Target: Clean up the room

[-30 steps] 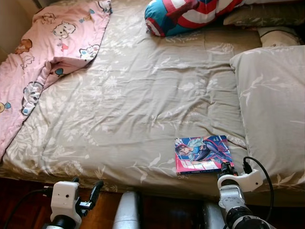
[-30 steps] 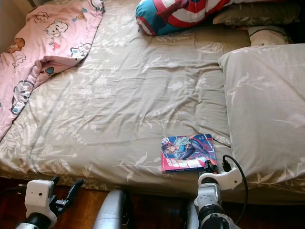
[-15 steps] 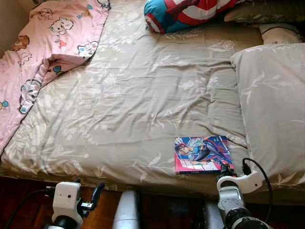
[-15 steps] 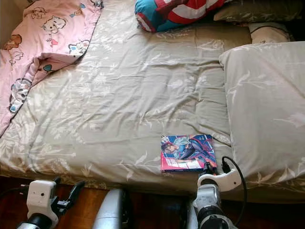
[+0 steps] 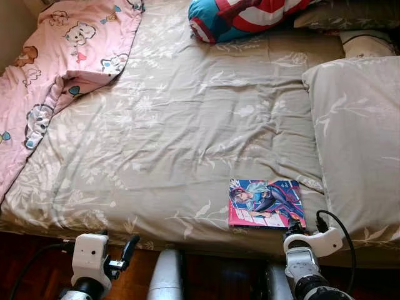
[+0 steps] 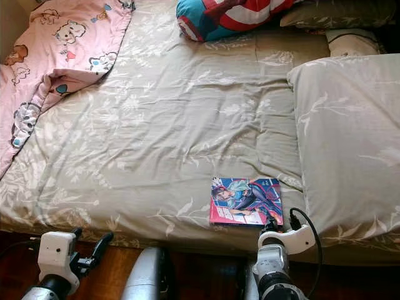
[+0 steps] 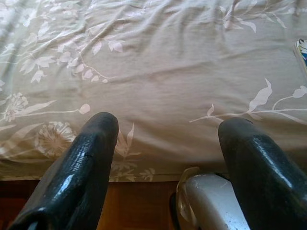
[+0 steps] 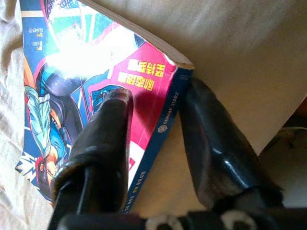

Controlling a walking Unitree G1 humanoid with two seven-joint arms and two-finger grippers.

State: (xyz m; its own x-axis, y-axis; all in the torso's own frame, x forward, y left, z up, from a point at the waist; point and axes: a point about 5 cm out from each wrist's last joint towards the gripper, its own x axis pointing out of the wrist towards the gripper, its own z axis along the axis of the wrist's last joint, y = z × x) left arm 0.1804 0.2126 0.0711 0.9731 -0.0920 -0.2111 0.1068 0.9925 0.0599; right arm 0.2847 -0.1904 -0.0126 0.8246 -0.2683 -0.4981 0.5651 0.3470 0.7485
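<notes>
While the right gripper (image 8: 153, 108) straddles the book (image 5: 266, 204), fingers spread.
Left gripper (image 7: 168, 139) also spread, at 7 o'clock below the bed (image 5: 187, 125).

The bed (image 5: 187, 125) was covered by a floral sheet; a comic book (image 5: 266, 203), pillow (image 5: 359, 137), pink blanket (image 5: 56, 69) and shield-patterned cushion (image 5: 250, 15) were laid on it.

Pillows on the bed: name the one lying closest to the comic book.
The large beige floral pillow, lying right beside the comic book. The red, white and blue cushion and the other pillows sit at the bed's far end.
</notes>
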